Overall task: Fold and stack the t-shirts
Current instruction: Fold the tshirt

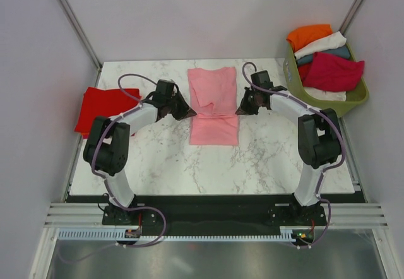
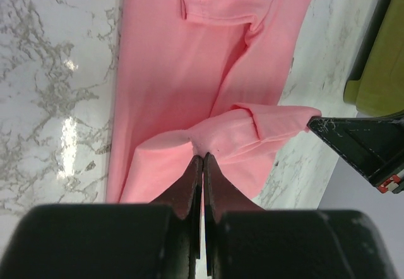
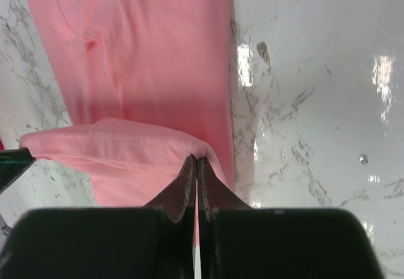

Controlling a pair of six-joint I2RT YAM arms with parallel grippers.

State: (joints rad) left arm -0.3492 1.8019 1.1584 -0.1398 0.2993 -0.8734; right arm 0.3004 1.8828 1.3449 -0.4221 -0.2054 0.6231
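The fingers [image 2: 188, 187] of the left gripper [image 1: 191, 113] are pressing together on a raised fold of cloth at the left edge of the pale pink t-shirt [image 1: 213, 93]. The fingers [image 3: 185, 181] of the right gripper [image 1: 238, 110] are pinching the opposite edge in the same way, about halfway along the shirt's length. The shirt is lying in the middle of the marble table [image 1: 265, 162] as a narrow strip running from near to far. Its sides seem to be tucked in already, so the lengthwise folds look done and the crosswise fold appears to be the step in hand. A bright red t-shirt [image 1: 101, 108] is resting flat at the table's left edge, apparently folded, though its layers are not showing clearly. In the olive-green basket [image 1: 356, 96] at the far right, an orange shirt [image 1: 309, 36], a white one [image 1: 323, 43], a teal one [image 1: 341, 53] and a crimson one [image 1: 333, 72] are sitting in a loose heap, unfolded. By that reckoning most of the job is waiting: finishing the pink shirt, placing it with the red one, then working through the shirts in the basket.
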